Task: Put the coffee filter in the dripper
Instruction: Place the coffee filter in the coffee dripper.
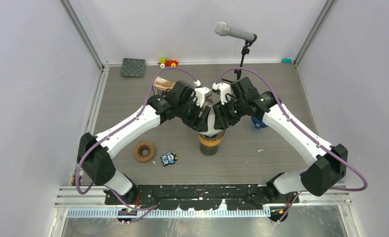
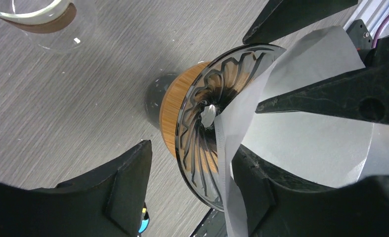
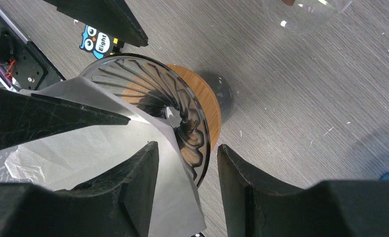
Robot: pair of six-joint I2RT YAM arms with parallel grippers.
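Observation:
The glass dripper (image 1: 209, 141) with a wooden collar stands at mid-table, and the white coffee filter (image 1: 209, 126) is over its cone, not yet seated. In the left wrist view the filter (image 2: 306, 123) covers only one side of the ribbed dripper (image 2: 207, 128). My left gripper (image 2: 192, 192) is open, its jaws astride the dripper's rim and the filter's edge, one finger (image 2: 254, 190) inside the paper. My right gripper (image 3: 188, 185) is open too, straddling the opposite rim of the dripper (image 3: 182, 113), with one finger (image 3: 133, 192) resting against the filter (image 3: 83, 143).
A glass carafe (image 2: 29, 19) stands just behind the dripper. An owl card (image 1: 168, 158) and a brown ring (image 1: 144, 151) lie front left. A blue object (image 1: 258, 123) lies to the right. A microphone (image 1: 234, 32), a black pad (image 1: 133, 67) and a toy train (image 1: 168, 62) are at the back.

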